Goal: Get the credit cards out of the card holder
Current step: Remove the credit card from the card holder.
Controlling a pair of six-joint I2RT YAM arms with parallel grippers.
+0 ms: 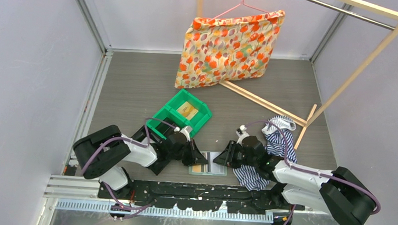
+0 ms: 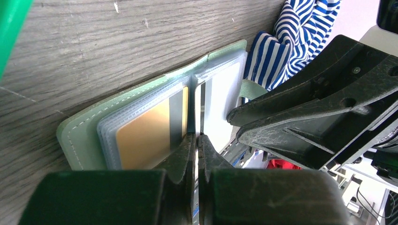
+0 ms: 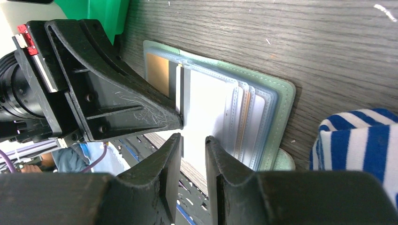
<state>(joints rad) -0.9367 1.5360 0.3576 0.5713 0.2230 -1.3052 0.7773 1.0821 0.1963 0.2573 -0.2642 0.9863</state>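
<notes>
My left jaws sitting shut at middle fold of open card holder (image 2: 84, 136) by surface's (image 1: 135, 87) near edge. My right jaws hovering part-open opposite. Gold card (image 2: 143, 136) showing.

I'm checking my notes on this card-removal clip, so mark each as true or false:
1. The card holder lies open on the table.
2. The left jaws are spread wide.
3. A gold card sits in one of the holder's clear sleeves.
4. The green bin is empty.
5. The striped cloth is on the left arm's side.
1. True: the card holder lies open, with its sleeves facing up.
2. False: the left gripper has its jaws shut at the holder's near edge.
3. True: the gold card shows through a sleeve.
4. False: the green bin holds a tan card-like item.
5. False: the striped cloth lies beside the right gripper.
</notes>
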